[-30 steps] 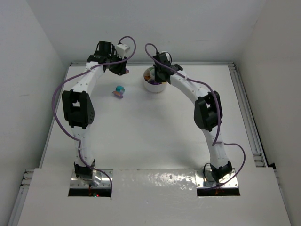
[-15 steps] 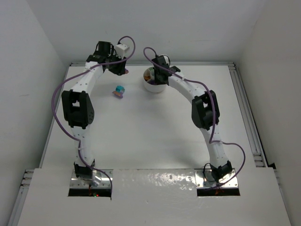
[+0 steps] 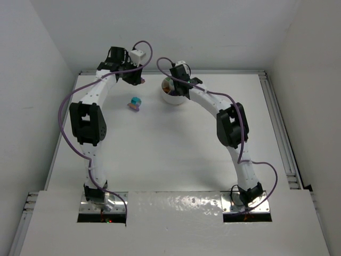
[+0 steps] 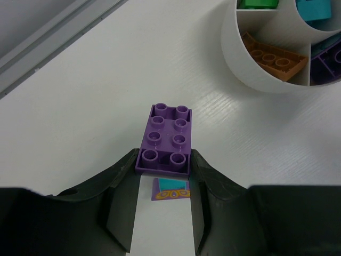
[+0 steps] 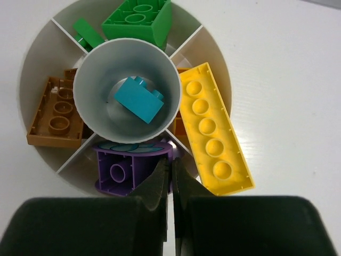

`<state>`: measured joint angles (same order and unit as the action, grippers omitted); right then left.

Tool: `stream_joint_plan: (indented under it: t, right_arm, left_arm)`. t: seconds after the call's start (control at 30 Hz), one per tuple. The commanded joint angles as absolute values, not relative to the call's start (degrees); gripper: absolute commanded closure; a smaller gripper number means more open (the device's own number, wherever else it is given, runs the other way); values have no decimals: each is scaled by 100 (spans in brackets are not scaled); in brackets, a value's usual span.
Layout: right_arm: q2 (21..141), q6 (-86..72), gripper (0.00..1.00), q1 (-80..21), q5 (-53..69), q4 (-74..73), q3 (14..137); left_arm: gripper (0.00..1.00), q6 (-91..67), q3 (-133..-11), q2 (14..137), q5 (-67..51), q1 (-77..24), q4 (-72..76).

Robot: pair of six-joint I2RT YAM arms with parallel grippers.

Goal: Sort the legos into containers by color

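Left wrist camera showed the left gripper (image 4: 165, 160) holding a purple brick (image 4: 166, 136) by its near end, one finger on each side, up off the table (image 4: 64, 106). Below its tips lay a small purple and teal piece (image 4: 170, 189). The white dish (image 4: 232, 53) sat ahead and to the right of that gripper, apart from it. The right gripper (image 5: 171, 170) hung over the dish with its fingers pressed tight together and the thin edge of a purple block between them. The purple block (image 5: 128, 168) sat in one outer part. Beyond that, a teal brick (image 5: 138, 100) lay in the round middle cup. A long yellow brick (image 5: 213, 138) was ahead to the right, an orange brick (image 5: 56, 114) ahead to the left, and a green brick (image 5: 139, 18) at the far side.
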<state>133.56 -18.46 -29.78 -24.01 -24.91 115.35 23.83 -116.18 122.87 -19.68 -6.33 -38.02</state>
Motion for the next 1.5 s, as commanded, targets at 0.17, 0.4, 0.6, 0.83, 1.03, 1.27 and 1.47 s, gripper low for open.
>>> stream_joint_plan:
  t: [0.17, 0.4, 0.6, 0.83, 1.03, 1.27, 1.47]
  right_arm:
    - [12920, -774, 100, -3164, -3111, -2154, 11707]
    - [12797, 95, 100, -3410, -3594, -1723, 11707]
    - [12727, 684, 100, -3480, -3972, -1582, 11479]
    - [12788, 1265, 100, -3524, -4201, -1266, 11294]
    - [12858, 1477, 100, -3595, -4201, -1055, 11083]
    - [13148, 1485, 100, -3612, -4113, -1011, 11109]
    - [13315, 1634, 100, -3621, -4104, -932, 11048]
  left_arm:
    - [100, 2338, -11654, 12138, -2021, -554, -3691]
    - [100, 2347, -11646, 12120, -2013, -554, -3700]
    - [100, 2355, -11637, 12129, -2004, -554, -3700]
    - [100, 2338, -11637, 12129, -2030, -545, -3674]
    - [100, 2364, -11619, 12120, -2013, -536, -3700]
    - [100, 2364, -11610, 12111, -2030, -519, -3709]
    - [100, 2364, -11628, 12111, -2057, -510, -3691]
